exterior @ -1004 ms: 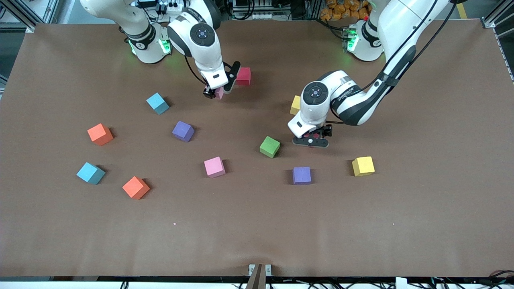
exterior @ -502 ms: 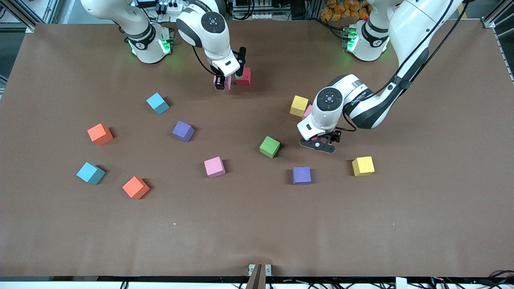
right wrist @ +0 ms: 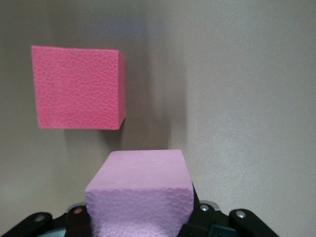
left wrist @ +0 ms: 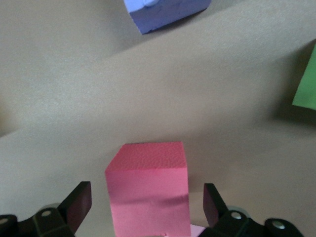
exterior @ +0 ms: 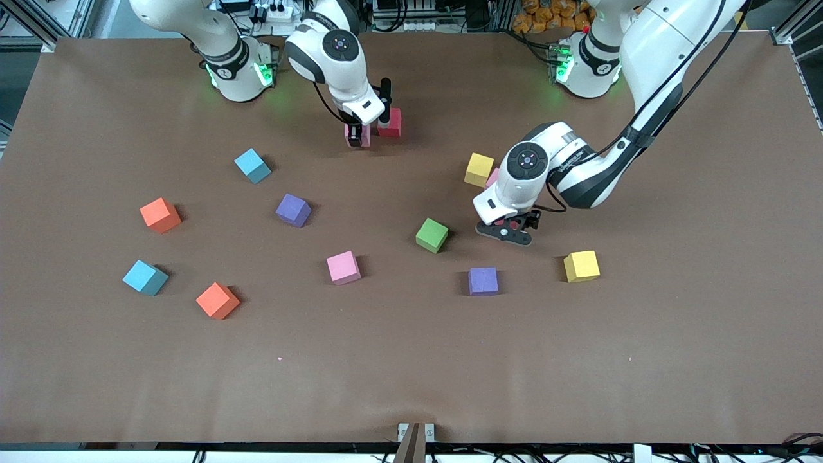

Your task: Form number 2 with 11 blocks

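Note:
My right gripper (exterior: 357,136) is shut on a pale pink block (right wrist: 140,190) and holds it low, close beside a red block (exterior: 389,122) (right wrist: 76,86) with a small gap between them. My left gripper (exterior: 508,230) is open and low over the table, with a pink-red block (left wrist: 147,187) between its fingers (left wrist: 79,205) and space on both sides. Loose blocks lie around: green (exterior: 431,235), purple (exterior: 483,281), yellow (exterior: 581,265), pink (exterior: 343,267). A number 2 is out of view.
More blocks lie toward the right arm's end: light blue (exterior: 252,165), purple (exterior: 293,209), orange (exterior: 160,215), light blue (exterior: 145,277), orange (exterior: 218,300). A yellow block (exterior: 479,169) with a pink one (exterior: 492,177) beside it sits by the left arm's wrist.
My right gripper carried the pale pink block away from the front camera to beside the red block. My left gripper shifted slightly toward its own end, uncovering the yellow block.

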You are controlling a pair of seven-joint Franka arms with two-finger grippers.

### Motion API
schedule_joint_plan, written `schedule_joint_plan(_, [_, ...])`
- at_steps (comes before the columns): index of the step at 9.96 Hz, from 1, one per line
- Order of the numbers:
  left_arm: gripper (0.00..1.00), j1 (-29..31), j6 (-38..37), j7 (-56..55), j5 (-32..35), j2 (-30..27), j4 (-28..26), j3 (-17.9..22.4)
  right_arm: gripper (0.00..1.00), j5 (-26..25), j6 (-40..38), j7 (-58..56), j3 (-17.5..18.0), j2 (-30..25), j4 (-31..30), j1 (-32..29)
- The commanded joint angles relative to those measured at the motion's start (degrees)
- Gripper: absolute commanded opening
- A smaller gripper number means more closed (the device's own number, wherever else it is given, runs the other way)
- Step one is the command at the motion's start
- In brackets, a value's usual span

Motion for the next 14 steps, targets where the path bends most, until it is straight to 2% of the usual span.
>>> schedule_joint_plan(1, [1.0, 0.36, 0.47, -0.33, -1.07, 0.94, 0.47, -0.66, 0.65, 1.09, 3.27, -1.2, -0.14, 1.49, -0.51, 1.28])
schedule_joint_plan(4, [1.0, 0.18, 0.91, -1.29, -1.07, 2.61, 0.83, -0.49, 0.65, 1.09, 3.71, -0.32, -0.14, 1.4, -0.51, 2.25])
schedule_joint_plan(7, [1.0, 0.27, 0.82, -4.81, -0.54, 4.46, 1.53, -0.23, 0.67, 1.18, 3.09, 1.71, 0.21, -1.31, -0.25, 2.51])
schedule_joint_plan(10, [1.0, 0.88, 0.47, -5.42, -0.54, 4.2, 1.53, -0.14, 0.67, 1.36, -4.7, -0.14, 0.3, -5.97, 0.19, 2.6])
schedule_joint_plan(11, [0.86, 0.97, 0.38, -6.99, -0.46, 4.12, 1.53, -0.14, 0.64, 1.88, -6.82, -1.62, 0.22, -5.98, 0.28, 2.51])
schedule_joint_plan(12, [0.6, 0.97, 0.38, -8.23, -0.45, 3.94, 1.53, -0.14, 0.62, 6.58, -7.19, -5.46, 0.04, -5.63, 0.37, 2.43])
schedule_joint_plan(13, [0.22, 0.97, 0.38, -10.24, -0.45, 3.85, 1.71, -0.14, 0.61, 12.2, -7.28, -11.33, -0.31, -5.37, 0.28, 2.34])
schedule_joint_plan(14, [0.0, 0.88, 0.38, -11.91, -0.45, 3.85, 1.71, -0.14, 0.61, 14.6, -7.28, -15.04, -0.49, -5.28, 0.28, 2.16])
